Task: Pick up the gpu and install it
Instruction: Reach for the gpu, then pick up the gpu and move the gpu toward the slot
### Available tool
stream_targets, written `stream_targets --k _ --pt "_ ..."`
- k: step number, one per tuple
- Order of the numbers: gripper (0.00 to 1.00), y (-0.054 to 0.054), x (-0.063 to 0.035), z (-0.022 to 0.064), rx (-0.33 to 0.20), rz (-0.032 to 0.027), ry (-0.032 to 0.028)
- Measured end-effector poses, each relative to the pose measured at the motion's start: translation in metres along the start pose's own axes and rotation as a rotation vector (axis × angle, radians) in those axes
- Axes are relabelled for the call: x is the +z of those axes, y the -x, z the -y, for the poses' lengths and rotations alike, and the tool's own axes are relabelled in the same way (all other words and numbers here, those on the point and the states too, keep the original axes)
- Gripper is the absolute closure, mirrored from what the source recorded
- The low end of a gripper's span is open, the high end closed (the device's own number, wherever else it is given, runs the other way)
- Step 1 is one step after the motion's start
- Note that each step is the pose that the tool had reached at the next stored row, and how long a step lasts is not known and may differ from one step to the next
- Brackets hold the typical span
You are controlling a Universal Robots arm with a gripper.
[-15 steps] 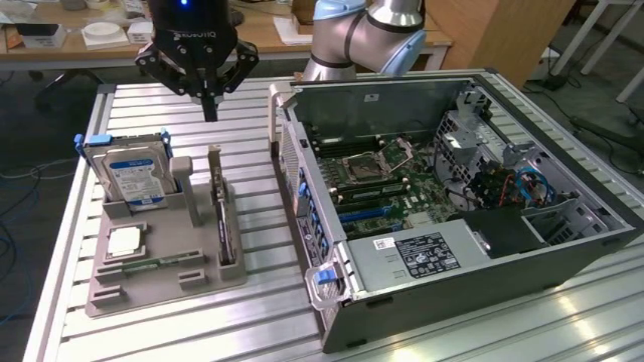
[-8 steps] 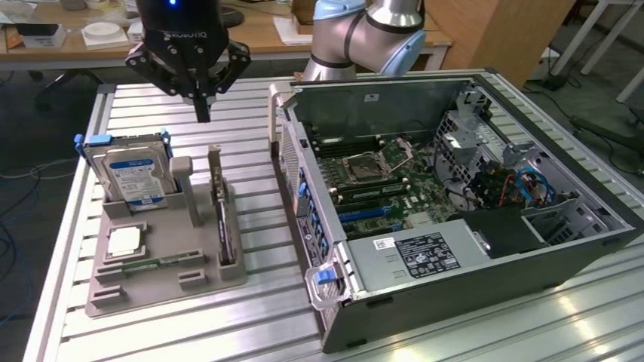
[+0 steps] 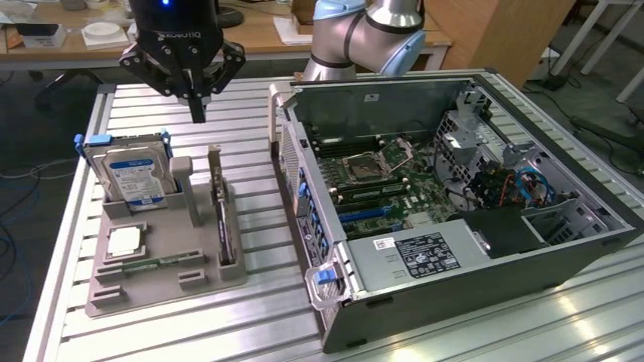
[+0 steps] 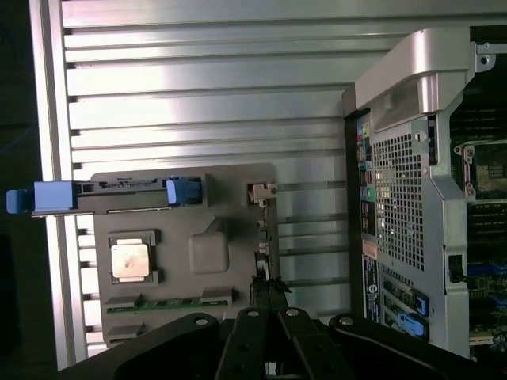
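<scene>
Two things matter most in this reach for the gpu point(image 3: 220, 219), as I judge it: lining up squarely over its thin upper edge, and spreading my fingers wide enough to straddle that edge before they come level with it. The card stands on edge in a slot of the grey holder point(image 3: 141, 294), along the holder's edge nearest the case point(image 3: 453, 302), with its silver bracket point(image 3: 214, 162) at the holder's far end. A grey post point(image 3: 182, 175) and the hard drive point(image 3: 126, 170) stand close beside that end, so I would come down plumb and keep to the card's own line, not drifting toward them. A grip across the two flat faces, near the middle of the card's length, looks soundest to me. A hold at one end could tip the card in its slot and make it bind, and any lift should run straight along the slot. The cpu point(image 3: 123, 241) lies flat and the memory stick point(image 3: 151, 265) stands on edge in the holder, well clear of that path. At this moment my gripper point(image 3: 198, 113) is pressed together, pinching nothing and touching nothing. It hangs tips down high over the holder, above the card's own length, and from the wrist its tips sit roughly on the card's line.
</scene>
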State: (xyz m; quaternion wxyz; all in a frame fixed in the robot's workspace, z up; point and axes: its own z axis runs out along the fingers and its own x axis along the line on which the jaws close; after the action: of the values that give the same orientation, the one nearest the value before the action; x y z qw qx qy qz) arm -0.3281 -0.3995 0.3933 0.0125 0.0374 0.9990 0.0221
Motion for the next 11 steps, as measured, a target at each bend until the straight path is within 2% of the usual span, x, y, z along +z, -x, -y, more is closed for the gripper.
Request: stream_targets --k 11 --pt "0.9 -0.0001 0.0 0.0 0.0 0.0 0.0"
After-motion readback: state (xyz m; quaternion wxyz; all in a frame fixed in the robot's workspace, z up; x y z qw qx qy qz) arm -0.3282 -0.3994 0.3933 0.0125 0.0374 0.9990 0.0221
